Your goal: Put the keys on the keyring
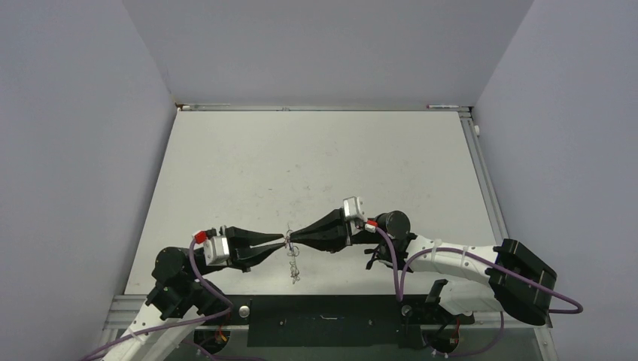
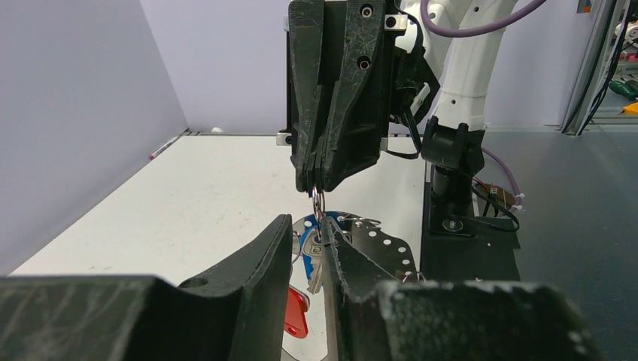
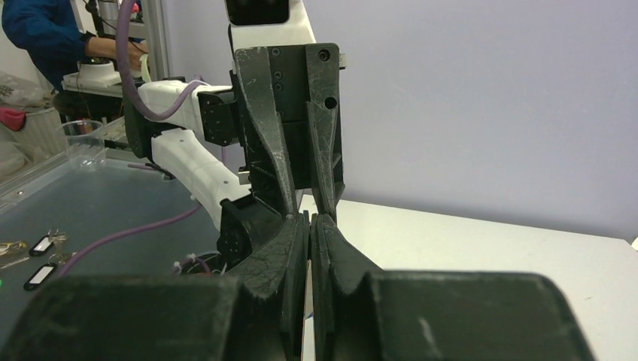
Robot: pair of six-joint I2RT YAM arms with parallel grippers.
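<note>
Found the right gripper clenched on the top of the keyring, which hangs beneath its tips. Found the left gripper directly facing those tips, jaws narrowly parted around the blue key, with the red key further below. Found the keyring gripped. Recommend pinching the blue head squarely, holding the keyring motionless and threading slowly.

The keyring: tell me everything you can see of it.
The keyring is thin silvery metal, held in the air above the table. The shut jaws of the right gripper pinch its top loop. It hangs between the slightly parted jaws of the left gripper and curves off as a band dotted with small holes. The blue key and red key hang against it; whether they are threaded on cannot be told.
</note>
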